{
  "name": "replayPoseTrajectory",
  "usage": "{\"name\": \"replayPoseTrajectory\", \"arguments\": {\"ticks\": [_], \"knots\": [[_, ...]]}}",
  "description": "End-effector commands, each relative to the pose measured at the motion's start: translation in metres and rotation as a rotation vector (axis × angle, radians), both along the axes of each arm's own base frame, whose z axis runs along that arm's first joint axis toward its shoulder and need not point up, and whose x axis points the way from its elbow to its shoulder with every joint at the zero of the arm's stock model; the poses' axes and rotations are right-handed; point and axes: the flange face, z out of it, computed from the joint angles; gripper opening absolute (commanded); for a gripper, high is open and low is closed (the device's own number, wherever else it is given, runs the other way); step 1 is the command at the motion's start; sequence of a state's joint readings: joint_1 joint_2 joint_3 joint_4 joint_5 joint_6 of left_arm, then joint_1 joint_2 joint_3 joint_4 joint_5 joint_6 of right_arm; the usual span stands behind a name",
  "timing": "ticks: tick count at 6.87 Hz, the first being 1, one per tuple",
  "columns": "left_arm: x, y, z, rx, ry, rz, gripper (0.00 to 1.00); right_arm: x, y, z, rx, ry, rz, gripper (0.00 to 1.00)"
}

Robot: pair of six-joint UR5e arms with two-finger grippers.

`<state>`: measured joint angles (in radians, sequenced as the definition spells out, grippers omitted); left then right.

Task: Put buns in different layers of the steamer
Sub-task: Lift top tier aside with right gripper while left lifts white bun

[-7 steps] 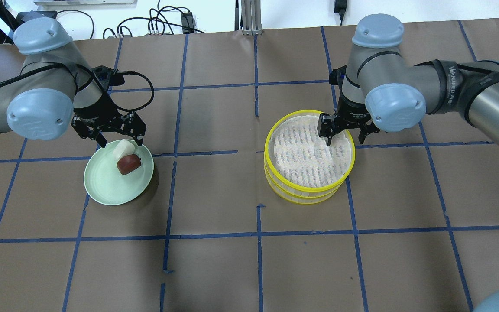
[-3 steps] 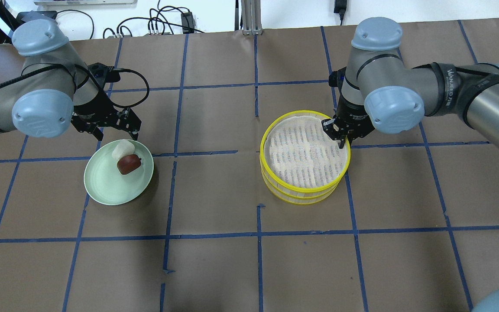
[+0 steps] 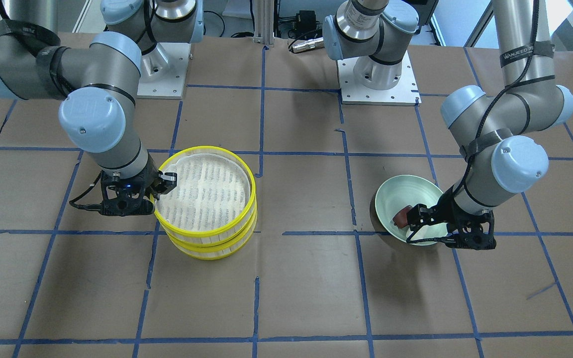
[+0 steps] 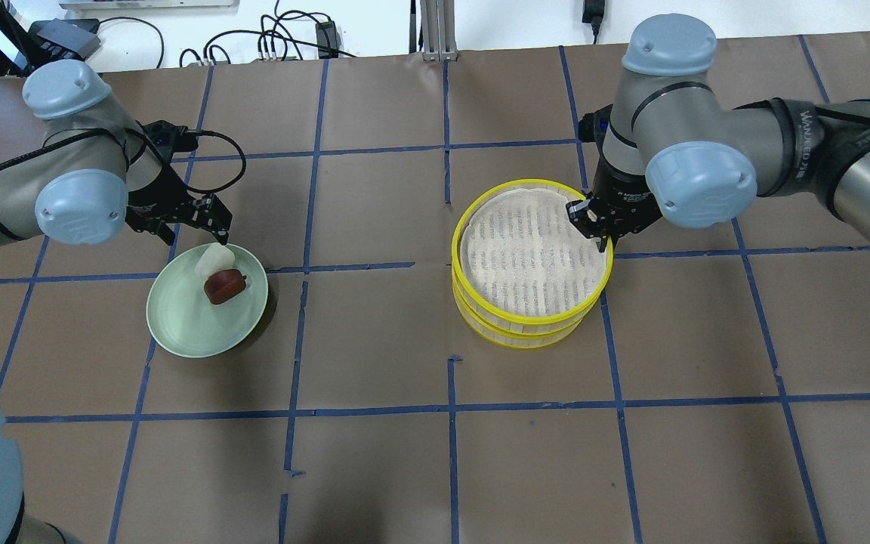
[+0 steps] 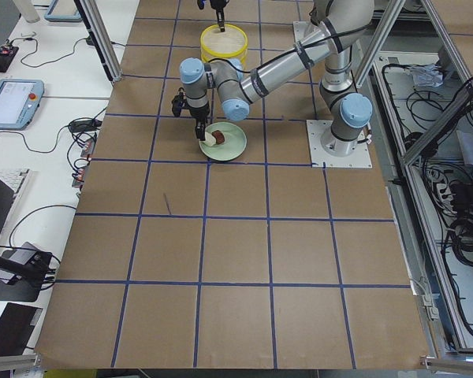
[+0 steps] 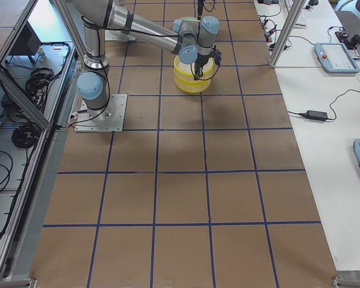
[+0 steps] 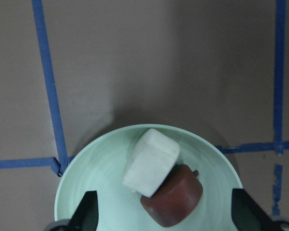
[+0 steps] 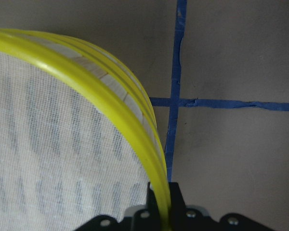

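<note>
The white bun (image 4: 214,259) and the reddish-brown bun (image 4: 225,285) lie touching on a pale green plate (image 4: 178,317). My left gripper (image 4: 195,229) is open and empty, just over the plate's far edge above the white bun. In the left wrist view its fingertips (image 7: 89,209) flank both buns (image 7: 151,161). The steamer is two stacked trays. My right gripper (image 4: 598,229) is shut on the yellow rim of the top tray (image 4: 456,249), which sits on the lower tray (image 4: 526,340). The rim (image 8: 135,130) runs between the closed fingers in the right wrist view.
Brown paper with blue tape grid lines (image 4: 450,408) covers the table. Cables (image 4: 284,41) lie along the far edge behind the table. The plate (image 3: 406,180) and the steamer (image 3: 252,191) stand about one grid square apart.
My right gripper shut on the top tray's rim, and that tray still sits on the lower one. My left gripper drew back slightly towards the plate's far edge.
</note>
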<state>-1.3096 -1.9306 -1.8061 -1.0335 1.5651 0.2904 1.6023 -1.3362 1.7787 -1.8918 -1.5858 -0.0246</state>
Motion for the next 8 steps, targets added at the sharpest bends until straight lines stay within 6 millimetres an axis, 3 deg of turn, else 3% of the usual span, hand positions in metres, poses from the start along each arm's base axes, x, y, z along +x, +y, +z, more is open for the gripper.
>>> {"name": "replayPoseTrajectory", "arguments": {"ticks": [1, 2, 4, 5, 6, 8], "knots": [[-0.003, -0.007, -0.024, 0.018, 0.058, 0.14, 0.86, -0.01, 0.003, 0.032, 0.003, -0.001, -0.004, 0.08], [-0.004, -0.004, -0.029, 0.029, 0.062, 0.147, 0.82, -0.026, -0.004, 0.056, 0.005, -0.004, -0.01, 0.08], [-0.004, -0.004, -0.03, 0.033, 0.059, 0.151, 0.45, -0.075, -0.01, 0.096, 0.034, -0.018, -0.038, 0.09], [-0.002, -0.005, -0.029, 0.031, 0.05, 0.148, 0.27, -0.085, -0.004, 0.106, 0.03, -0.023, -0.013, 0.09], [-0.002, -0.007, -0.024, 0.023, 0.047, 0.144, 0.18, -0.099, -0.003, 0.114, 0.015, -0.024, -0.008, 0.1], [-0.002, -0.011, 0.005, -0.014, 0.026, 0.143, 0.13, -0.124, 0.004, 0.127, 0.002, 0.016, 0.045, 0.11]]}}
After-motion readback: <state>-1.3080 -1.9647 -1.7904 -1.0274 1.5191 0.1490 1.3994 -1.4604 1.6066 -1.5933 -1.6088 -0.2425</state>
